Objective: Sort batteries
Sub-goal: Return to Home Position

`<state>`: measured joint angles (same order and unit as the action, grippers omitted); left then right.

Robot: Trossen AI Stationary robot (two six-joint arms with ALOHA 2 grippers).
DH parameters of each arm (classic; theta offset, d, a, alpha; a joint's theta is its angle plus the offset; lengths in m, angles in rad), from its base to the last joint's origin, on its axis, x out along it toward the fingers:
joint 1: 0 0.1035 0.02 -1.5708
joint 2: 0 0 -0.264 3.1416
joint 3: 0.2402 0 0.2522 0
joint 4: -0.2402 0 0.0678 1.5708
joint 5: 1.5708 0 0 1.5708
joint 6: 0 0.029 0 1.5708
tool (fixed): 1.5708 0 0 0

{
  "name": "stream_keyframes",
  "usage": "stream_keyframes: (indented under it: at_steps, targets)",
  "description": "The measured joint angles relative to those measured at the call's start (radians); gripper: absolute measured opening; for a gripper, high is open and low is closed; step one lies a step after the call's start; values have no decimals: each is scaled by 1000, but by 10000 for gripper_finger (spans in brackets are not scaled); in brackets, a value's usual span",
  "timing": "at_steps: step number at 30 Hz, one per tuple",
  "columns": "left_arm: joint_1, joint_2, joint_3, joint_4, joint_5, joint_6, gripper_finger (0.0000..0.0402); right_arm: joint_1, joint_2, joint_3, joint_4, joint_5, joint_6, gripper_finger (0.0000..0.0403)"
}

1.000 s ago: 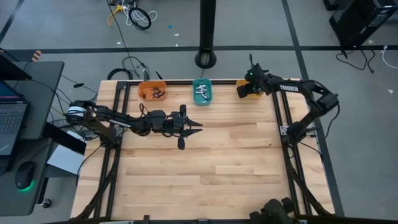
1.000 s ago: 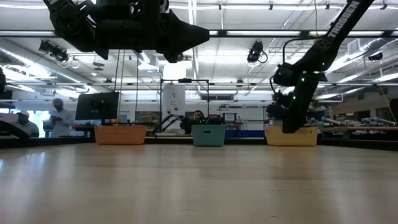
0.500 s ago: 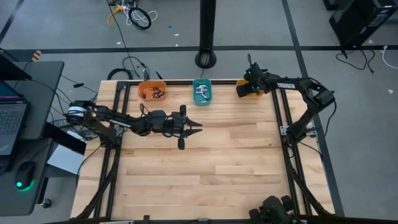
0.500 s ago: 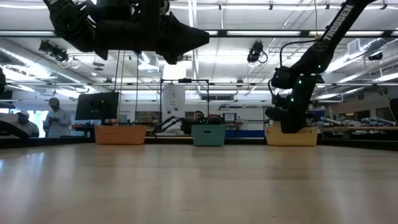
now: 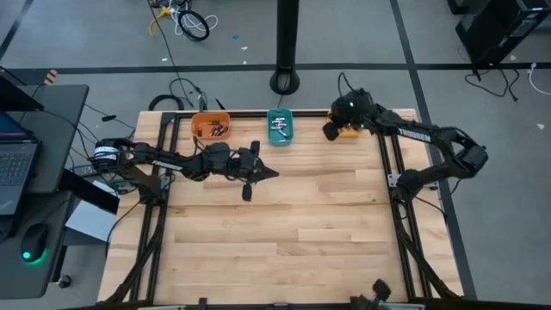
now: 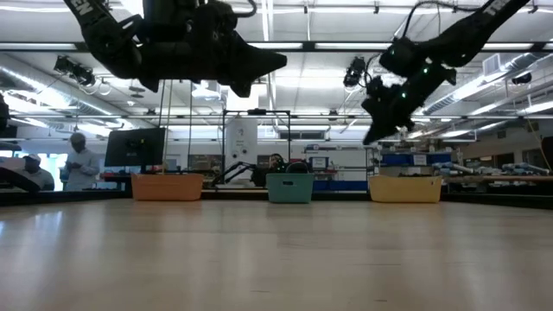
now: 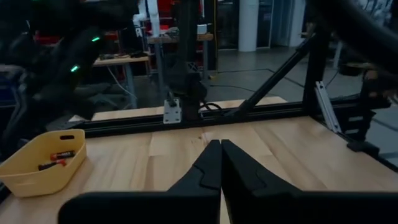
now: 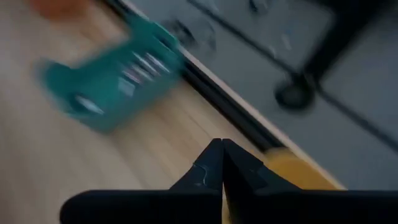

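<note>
Over the back of the table (image 5: 284, 232), the left gripper (image 5: 270, 172) hangs with its fingers together. The right gripper (image 5: 331, 131), fingers together too, hangs high by the yellow bin (image 7: 31, 180). The batteries (image 5: 213, 130) lie in the orange bin (image 5: 198, 120), the teal bin (image 5: 270, 129) and the yellow bin, all along the far edge. Plain wood runs from there to the near edge. A person (image 6: 80, 161) stands far behind.

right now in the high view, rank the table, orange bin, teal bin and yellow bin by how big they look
1. table
2. orange bin and teal bin, about alike
yellow bin: partly hidden by the right arm, unranked
</note>
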<state>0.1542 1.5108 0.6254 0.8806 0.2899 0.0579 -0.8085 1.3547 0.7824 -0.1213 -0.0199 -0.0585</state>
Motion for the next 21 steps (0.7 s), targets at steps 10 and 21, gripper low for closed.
stream_keyframes:
  at_steps: [10,21]
  targets:
    - [86,-95,-37,2,73,-4,4,240,-163,-168,224,-106,-50,8]
    - [147,-350,-252,3,75,-13,4,504,-244,-379,565,-165,-63,6]
